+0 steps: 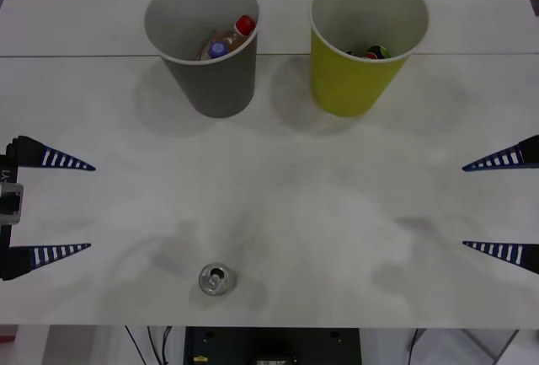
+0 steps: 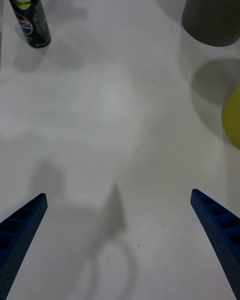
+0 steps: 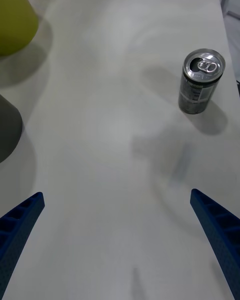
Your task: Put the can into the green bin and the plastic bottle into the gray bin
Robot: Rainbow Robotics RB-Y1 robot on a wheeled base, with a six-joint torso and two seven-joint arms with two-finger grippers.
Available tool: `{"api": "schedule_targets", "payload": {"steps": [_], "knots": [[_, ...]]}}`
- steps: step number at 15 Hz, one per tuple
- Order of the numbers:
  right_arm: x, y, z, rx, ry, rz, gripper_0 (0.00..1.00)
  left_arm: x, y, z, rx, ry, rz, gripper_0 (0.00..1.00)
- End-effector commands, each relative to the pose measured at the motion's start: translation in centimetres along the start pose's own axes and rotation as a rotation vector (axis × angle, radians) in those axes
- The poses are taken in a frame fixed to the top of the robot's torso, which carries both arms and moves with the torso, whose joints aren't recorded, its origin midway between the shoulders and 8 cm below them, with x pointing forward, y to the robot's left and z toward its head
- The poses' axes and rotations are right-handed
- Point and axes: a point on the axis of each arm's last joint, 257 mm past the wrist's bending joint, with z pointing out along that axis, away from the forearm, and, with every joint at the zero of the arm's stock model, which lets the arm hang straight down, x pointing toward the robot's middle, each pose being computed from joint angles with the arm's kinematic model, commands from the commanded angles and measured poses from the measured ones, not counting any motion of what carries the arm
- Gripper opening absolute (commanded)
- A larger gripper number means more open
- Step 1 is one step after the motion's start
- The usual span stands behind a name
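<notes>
A small can [image 1: 216, 279] with a shiny pull-tab top stands upright near the table's front edge, left of centre; it also shows as the can [image 3: 200, 82] and the can [image 2: 30, 15]. The gray bin [image 1: 215, 87] stands at the back left with a plastic bottle [image 1: 232, 38] lying inside, red-capped, beside a blue-capped one. At the back right is the green bin [image 1: 349, 78]. My left gripper [image 1: 91, 206] hangs open at the left edge, well left of the can. My right gripper [image 1: 465, 206] is open at the right edge, holding nothing.
Dark cans [image 1: 370, 51] lie in the bottom of the green bin. A seam crosses the table behind the bins. The can stands close to the front edge, with cables below it. Wide bare tabletop lies between the two grippers.
</notes>
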Motion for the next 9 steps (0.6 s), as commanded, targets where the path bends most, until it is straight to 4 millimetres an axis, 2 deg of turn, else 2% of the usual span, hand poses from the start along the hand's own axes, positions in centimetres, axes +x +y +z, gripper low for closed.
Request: {"api": "schedule_targets", "payload": {"steps": [1,2,6,9], "knots": [[0.0,0.0,0.0,0.0,0.0,0.0,1.0,0.0,0.0,0.0,0.0,0.0,0.0,1.0],[0.0,0.0,0.0,0.0,0.0,0.0,1.0,0.3,-0.8,0.2,0.017,0.001,-0.018,1.0],[0.0,0.0,0.0,0.0,0.0,0.0,1.0,0.1,-0.8,-0.3,0.032,0.004,-0.011,1.0],[0.0,0.0,0.0,0.0,0.0,0.0,1.0,0.0,-1.7,0.4,0.046,-0.013,-0.029,1.0]]}}
